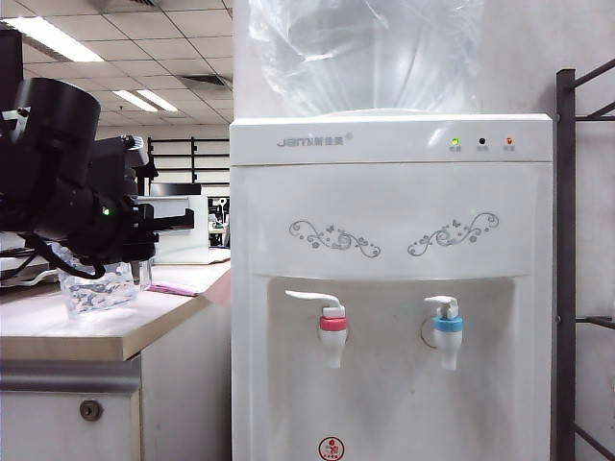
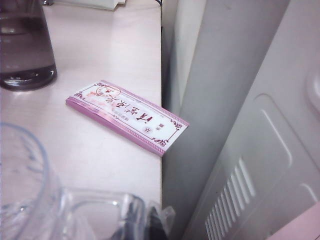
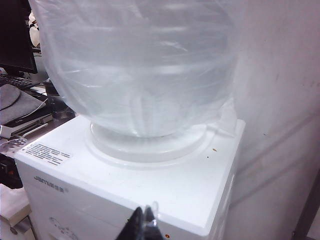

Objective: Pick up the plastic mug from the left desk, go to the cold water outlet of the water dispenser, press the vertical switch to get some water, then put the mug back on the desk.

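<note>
- The left gripper [image 2: 142, 222] is sitting low over the left desk [image 1: 58, 331], its jaws nearly shut on the handle of the plastic mug [image 1: 94, 286], which is standing near the desk's front edge.
- The right gripper [image 3: 144, 220] is hovering level with the top of the water dispenser [image 1: 384, 240], its jaws pinched together, holding nothing.
- The cold water outlet [image 1: 447, 331] is standing untouched on the dispenser's right.

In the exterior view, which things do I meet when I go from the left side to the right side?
Left tool shut on the plastic mug on the left desk → pink booklet → red-collared tap → cold water outlet → dark metal rack.
</note>
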Controlling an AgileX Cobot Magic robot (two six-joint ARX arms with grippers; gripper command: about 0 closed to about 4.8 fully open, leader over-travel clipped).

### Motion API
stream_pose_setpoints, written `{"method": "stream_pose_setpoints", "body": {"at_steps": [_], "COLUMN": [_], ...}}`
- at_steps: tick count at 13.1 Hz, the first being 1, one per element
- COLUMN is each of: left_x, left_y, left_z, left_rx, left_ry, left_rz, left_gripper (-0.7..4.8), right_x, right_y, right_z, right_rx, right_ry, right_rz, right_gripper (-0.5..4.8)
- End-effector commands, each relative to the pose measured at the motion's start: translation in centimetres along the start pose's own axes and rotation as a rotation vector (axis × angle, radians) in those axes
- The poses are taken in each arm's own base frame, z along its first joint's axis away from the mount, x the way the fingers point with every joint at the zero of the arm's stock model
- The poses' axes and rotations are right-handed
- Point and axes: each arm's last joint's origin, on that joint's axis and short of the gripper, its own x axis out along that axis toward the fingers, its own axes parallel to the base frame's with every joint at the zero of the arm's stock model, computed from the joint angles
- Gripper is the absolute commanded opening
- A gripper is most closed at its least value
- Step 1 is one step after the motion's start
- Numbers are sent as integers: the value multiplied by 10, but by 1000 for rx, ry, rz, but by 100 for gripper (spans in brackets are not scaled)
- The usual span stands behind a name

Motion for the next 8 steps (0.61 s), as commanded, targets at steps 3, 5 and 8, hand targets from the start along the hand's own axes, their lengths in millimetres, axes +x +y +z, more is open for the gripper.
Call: {"method": "stream_pose_setpoints", "body": {"at_steps": [3, 5, 8], "left_x": [-7, -10, -31], "left_y": [-1, -2, -4], "left_z": [15, 20, 47], "left_rx": [49, 67, 156], "left_ry": [-23, -26, -11], "left_rz": [-8, -35, -145], "left_gripper": [-6, -6, -6], "right_x": [0, 0, 0], "right_y": [0, 0, 0], "right_z": [3, 2, 2], "right_rx": [-3, -2, -2], "right_ry": [-14, -14, -12], "right_rz": [0, 0, 0], "right_gripper": [-1, -1, -1]}}
